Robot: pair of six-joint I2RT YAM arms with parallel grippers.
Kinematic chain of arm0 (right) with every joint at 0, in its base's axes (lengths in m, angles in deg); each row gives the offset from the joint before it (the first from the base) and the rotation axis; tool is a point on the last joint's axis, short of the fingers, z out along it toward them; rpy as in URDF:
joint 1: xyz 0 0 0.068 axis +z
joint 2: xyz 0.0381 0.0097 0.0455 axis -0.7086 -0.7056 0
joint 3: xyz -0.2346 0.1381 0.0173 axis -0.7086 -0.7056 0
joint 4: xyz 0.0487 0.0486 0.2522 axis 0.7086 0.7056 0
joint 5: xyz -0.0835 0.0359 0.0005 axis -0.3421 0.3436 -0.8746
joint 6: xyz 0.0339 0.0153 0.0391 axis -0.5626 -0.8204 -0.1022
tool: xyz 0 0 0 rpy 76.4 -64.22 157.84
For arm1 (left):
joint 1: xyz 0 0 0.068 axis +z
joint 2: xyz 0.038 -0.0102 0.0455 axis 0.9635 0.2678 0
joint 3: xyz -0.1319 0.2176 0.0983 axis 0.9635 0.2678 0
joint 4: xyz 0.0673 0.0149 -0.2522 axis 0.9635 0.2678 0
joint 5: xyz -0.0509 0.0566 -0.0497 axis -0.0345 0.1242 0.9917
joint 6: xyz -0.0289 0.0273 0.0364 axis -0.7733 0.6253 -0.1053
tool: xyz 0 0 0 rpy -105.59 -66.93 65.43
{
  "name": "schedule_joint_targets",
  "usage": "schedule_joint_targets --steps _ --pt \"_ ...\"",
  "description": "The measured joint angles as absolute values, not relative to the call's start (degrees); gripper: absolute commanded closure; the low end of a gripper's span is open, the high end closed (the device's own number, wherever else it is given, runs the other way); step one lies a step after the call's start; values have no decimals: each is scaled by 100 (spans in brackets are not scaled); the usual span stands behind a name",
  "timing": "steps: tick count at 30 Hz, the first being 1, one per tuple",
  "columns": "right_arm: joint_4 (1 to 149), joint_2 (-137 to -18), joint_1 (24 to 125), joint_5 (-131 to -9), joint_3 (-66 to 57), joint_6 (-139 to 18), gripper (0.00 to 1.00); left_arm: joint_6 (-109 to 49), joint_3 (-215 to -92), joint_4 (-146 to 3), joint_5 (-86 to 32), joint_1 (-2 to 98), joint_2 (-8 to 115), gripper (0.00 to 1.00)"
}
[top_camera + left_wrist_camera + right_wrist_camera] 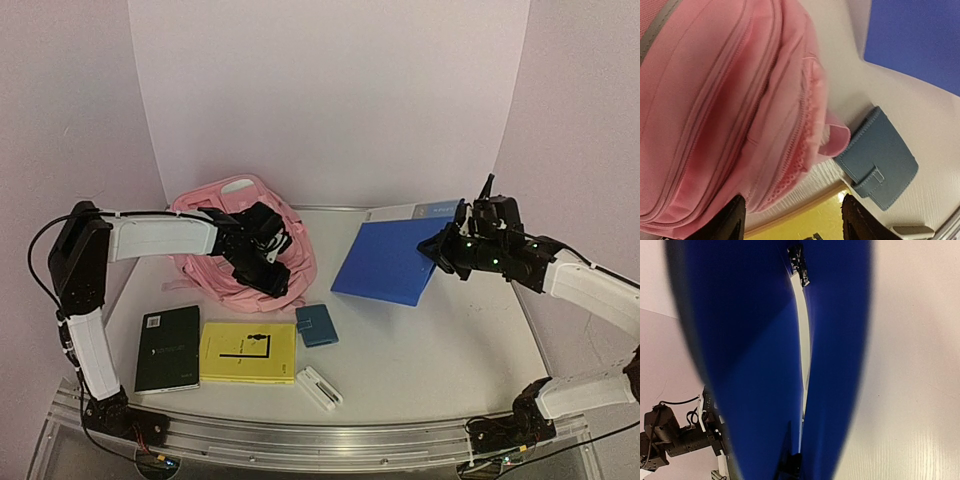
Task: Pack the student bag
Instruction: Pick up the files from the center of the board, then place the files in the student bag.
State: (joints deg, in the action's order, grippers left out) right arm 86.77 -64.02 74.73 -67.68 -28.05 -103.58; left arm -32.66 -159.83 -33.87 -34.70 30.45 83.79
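The pink student bag (235,235) lies at the back left, its zip pockets filling the left half of the left wrist view (715,100). My left gripper (268,268) hovers over the bag's front edge, open and empty; its dark fingers (732,222) stand wide apart (795,220). A large blue folder (385,262) sits tilted right of centre, its right edge lifted. My right gripper (442,250) is shut on that edge. The folder's blue covers (755,365) fill the middle of the right wrist view, and little of my gripper (799,462) shows there.
A yellow book (248,352), a black notebook (168,347), a small blue wallet (317,325) and a white oblong item (320,387) lie on the white table in front of the bag. The wallet (880,160) lies just beside the bag's corner. Walls enclose the table.
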Motion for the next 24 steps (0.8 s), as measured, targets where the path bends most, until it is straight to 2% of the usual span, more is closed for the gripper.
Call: schedule_joint_targets --steps 12,19,24 --pt "8779 -6384 7473 -6842 -2805 -10358 100 -3142 -16337 -3221 -4506 3052 8694 44" --pt "8781 -6384 7473 -6835 -2805 -10354 100 -3122 -16397 -3211 -4595 3054 8772 57" --pt "8784 -6384 7473 -6826 -2805 -10354 100 -3089 -16474 -3220 -4584 3054 8944 71"
